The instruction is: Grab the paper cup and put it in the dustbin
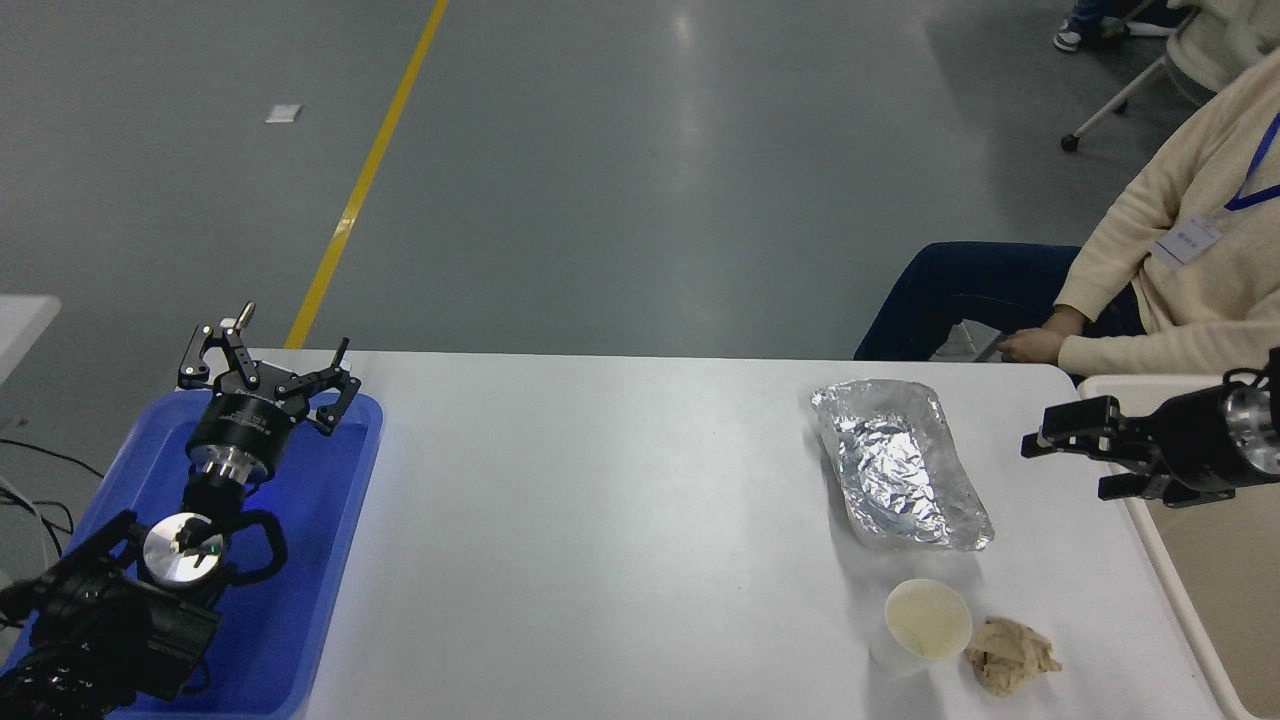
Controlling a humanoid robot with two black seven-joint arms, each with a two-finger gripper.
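While parked over the blue tray (330, 560), left claw (268, 368) spread open; right claw (1068, 462) open above tabletop (600, 540) beside dustbin (1215, 590); paper cup (922, 625) upright, touching brown wad (1008, 655), near foil tray (900, 462).

White paper cup (922, 626) upright on table, cream inside, beige dustbin (1170, 580) at right edge

White paper cup (925, 625), blue tray (310, 560)
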